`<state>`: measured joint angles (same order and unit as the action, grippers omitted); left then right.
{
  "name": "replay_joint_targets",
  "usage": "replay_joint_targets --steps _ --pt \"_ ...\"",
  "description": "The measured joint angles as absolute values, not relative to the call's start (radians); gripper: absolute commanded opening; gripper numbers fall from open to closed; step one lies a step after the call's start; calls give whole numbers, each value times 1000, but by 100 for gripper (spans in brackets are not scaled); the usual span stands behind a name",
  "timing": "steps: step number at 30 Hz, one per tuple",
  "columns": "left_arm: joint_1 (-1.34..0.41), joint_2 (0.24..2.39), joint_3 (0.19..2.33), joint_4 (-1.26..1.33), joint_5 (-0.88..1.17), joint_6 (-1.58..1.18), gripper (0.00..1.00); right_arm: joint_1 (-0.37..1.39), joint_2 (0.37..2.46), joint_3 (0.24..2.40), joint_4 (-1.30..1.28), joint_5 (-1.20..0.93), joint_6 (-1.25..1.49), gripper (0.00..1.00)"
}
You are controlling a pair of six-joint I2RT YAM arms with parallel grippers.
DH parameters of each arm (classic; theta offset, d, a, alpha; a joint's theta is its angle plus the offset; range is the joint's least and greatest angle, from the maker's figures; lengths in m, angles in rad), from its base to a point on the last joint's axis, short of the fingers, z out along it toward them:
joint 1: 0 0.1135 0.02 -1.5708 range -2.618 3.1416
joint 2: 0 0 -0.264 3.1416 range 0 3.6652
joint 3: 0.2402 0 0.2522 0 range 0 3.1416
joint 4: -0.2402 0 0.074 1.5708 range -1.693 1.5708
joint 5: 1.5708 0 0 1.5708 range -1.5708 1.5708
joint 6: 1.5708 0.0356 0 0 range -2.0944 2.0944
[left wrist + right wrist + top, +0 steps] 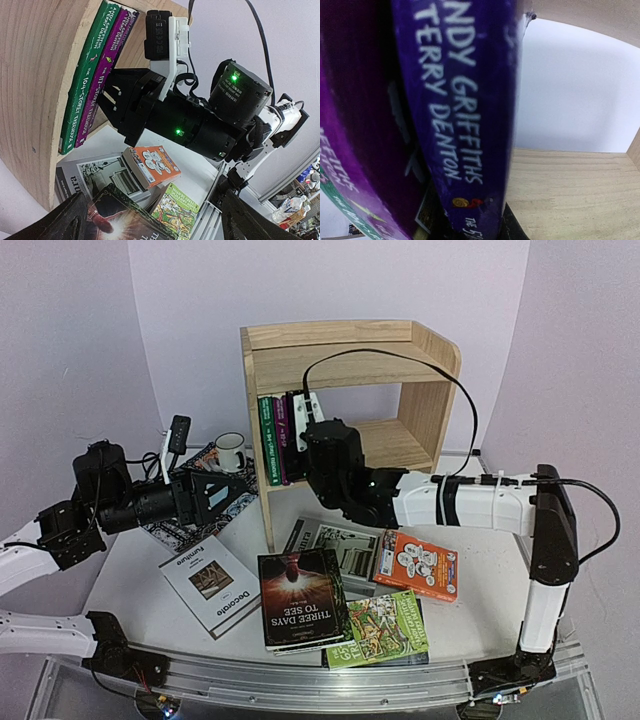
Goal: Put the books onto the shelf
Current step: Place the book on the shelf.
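One arm, the right arm point(450, 502), stretched level into the shelf point(350, 337), the right tool point(303, 430) grasping a blue book point(465, 100), while the left tool point(232, 492) hovered released beside it.

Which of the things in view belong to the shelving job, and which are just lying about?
Job: light pine two-tier shelf; thin green paperback upright on it; purple paperback beside that; blue-violet paperback next along; white "Decorate" book; dark "Three Days to See" book; grey book; orange paperback; green illustrated paperback lying flat.
Lying about: white mug; patterned black mat.
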<state>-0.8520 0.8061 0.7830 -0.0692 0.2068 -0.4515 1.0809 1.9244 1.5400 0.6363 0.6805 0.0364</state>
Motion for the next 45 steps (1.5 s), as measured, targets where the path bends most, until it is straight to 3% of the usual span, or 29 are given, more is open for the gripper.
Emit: replay_joint_targets --steps 31,34,37,45 --pt "-852 826 776 -43 210 -472 95 1116 1852 1436 666 717 83 1" --pt "-852 828 776 -43 210 -472 95 1116 1848 1436 656 712 96 6" --pt "-852 832 776 -43 210 -472 95 1116 1842 1436 644 703 103 19" --pt "-852 832 776 -43 210 -472 95 1117 1833 1436 624 690 109 30"
